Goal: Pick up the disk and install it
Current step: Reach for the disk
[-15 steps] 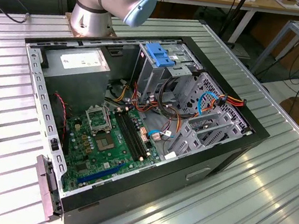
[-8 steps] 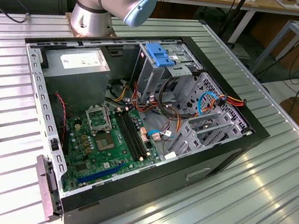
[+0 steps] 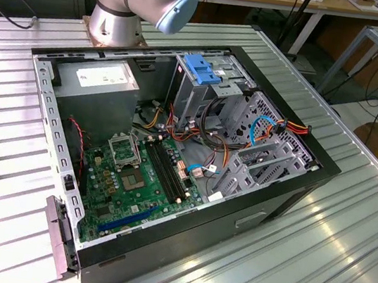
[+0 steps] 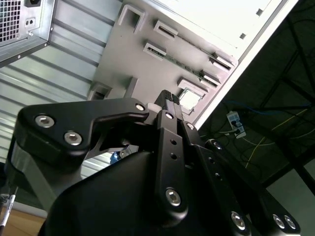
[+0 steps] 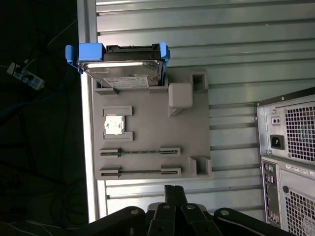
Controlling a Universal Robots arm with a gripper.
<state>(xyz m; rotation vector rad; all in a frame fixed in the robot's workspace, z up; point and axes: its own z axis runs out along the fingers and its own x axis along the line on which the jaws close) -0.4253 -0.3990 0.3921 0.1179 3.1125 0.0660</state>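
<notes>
In the first wrist view the disk [image 5: 121,69], grey metal with blue side rails, rests in a holder at one end of a grey fixture plate [image 5: 152,142]. My gripper [image 5: 172,190] hovers over the plate's opposite end, well apart from the disk, with its fingers together and nothing between them. The second wrist view shows the black gripper [image 4: 169,97] above the same plate [image 4: 123,54]. The disk is mostly hidden there.
A small square chip [image 5: 113,124] lies in a pocket of the plate. The open computer case [image 3: 173,153] stands on the ribbed metal table [image 3: 343,250], with a blue-topped drive cage [image 3: 203,69] inside. Its rear panel [image 5: 290,147] stands beside the plate. The table edge [image 5: 90,147] runs along the plate.
</notes>
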